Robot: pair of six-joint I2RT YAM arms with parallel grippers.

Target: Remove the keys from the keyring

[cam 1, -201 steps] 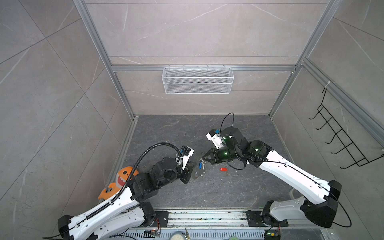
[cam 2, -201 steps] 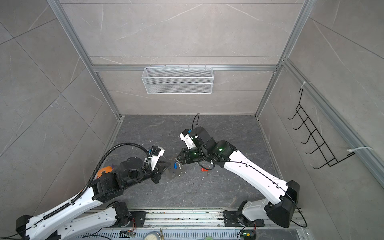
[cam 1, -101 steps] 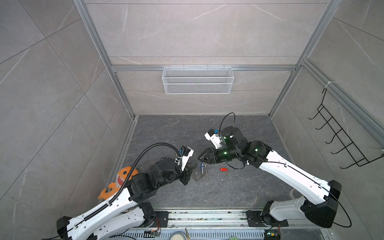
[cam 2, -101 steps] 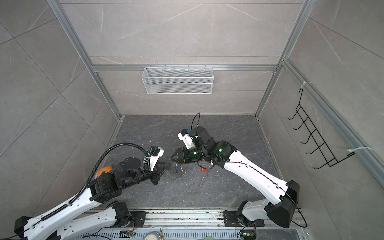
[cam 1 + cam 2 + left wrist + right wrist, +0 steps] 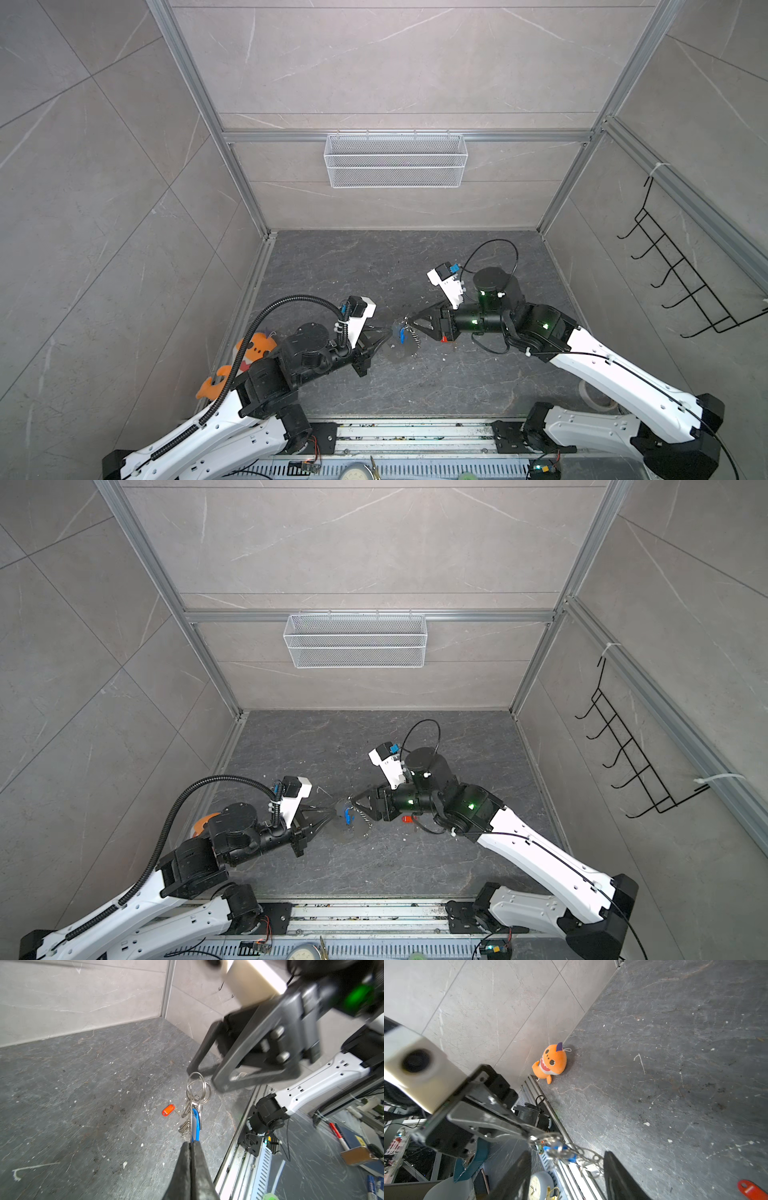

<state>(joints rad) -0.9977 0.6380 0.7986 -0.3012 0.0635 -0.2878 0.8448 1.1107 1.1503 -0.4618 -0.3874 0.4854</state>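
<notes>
My left fingers [image 5: 199, 1167] are pinched tight on the silver split-ring-and-chain keyring [image 5: 198, 1086], held off the dark stone floor [image 5: 83, 1105]; the right gripper [image 5: 566, 1164] straddles it half-spread, holding nothing. In a top view the red-tagged little key [image 5: 408, 819] lies loose at its three o'clock, so I'd clamp only the blue-tagged key [image 5: 196, 1124] and draw it steadily off.

Orange plush shark [image 5: 553, 1061], wire basket [image 5: 395, 162]
</notes>
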